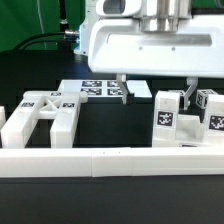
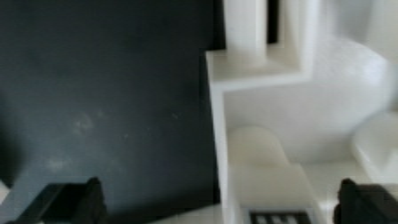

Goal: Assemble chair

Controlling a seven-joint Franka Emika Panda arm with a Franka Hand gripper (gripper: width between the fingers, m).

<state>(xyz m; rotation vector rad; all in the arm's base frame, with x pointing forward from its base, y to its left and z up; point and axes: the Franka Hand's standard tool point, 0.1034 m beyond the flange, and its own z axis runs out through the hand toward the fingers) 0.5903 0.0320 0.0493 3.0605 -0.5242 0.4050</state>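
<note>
My gripper (image 1: 156,92) hangs open and empty over the table's middle, its two dark fingers spread wide. Just below and in front of it stands a white chair block (image 1: 168,112) with a black-and-white tag. More tagged chair pieces (image 1: 212,118) stand at the exterior view's right. A large slotted chair panel (image 1: 40,120) lies at the exterior view's left. In the wrist view the open gripper (image 2: 214,203) straddles the edge of a white chair piece (image 2: 302,100) with a slot and a rounded peg. The piece touches neither fingertip (image 2: 63,202).
A long low white rail (image 1: 110,160) runs across the front of the table. The marker board (image 1: 95,88) lies flat behind the panel. The table top (image 2: 107,90) is black.
</note>
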